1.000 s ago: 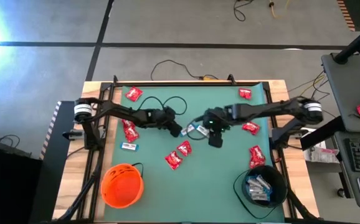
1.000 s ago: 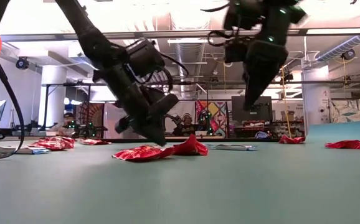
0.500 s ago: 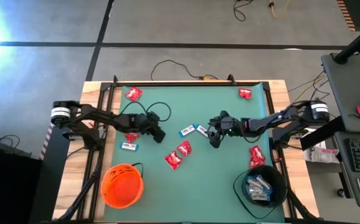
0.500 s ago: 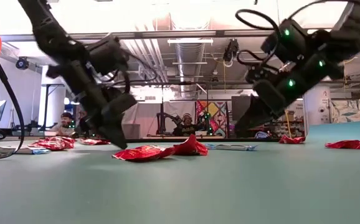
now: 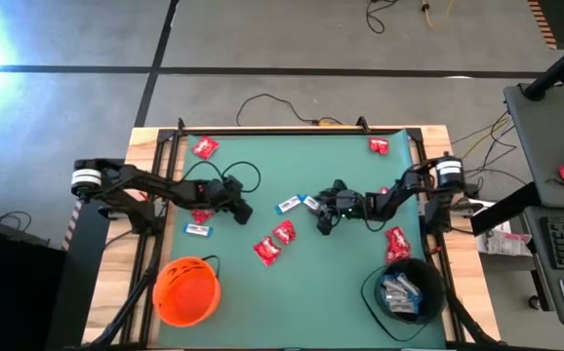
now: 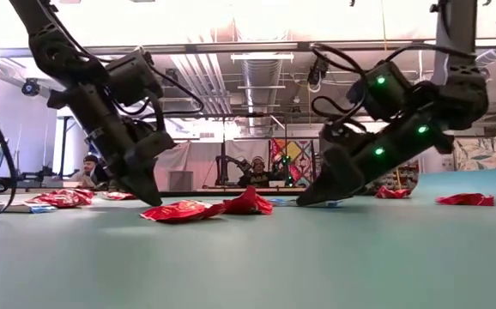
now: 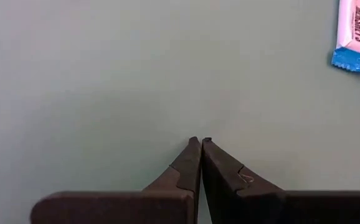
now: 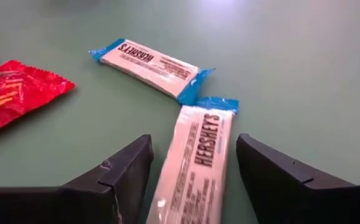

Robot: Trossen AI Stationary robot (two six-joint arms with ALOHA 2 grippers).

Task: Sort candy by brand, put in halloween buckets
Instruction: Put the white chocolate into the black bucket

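Observation:
Red-wrapped candy [image 5: 284, 232] and blue-and-white candy bars [image 5: 289, 205] lie flat on the green mat. My right gripper [image 8: 194, 142] is open and low over the mat's middle [image 5: 323, 222]. Its fingers stand on either side of one blue-and-white bar [image 8: 195, 168] without touching it. A second bar [image 8: 150, 67] lies just beyond. My left gripper [image 5: 245, 211] is shut and points down at bare mat [image 7: 198, 140], left of the middle. The orange bucket [image 5: 186, 290] stands at the near left. The black bucket [image 5: 406, 290], at the near right, holds blue-and-white bars.
More red candy lies at the far left [image 5: 204, 146], far right [image 5: 380, 145] and beside the black bucket [image 5: 397, 244]. Another lies by my right gripper [image 8: 15, 93]. One blue-and-white bar [image 5: 197, 230] lies near the left edge. People sit in the room beyond the table [image 6: 257, 172].
My right gripper has come down from well above the mat almost onto it, tipping from steeply downward to a shallow slant; it has moved slightly toward the table's middle. My left gripper, still shut, has moved toward the table's left edge.

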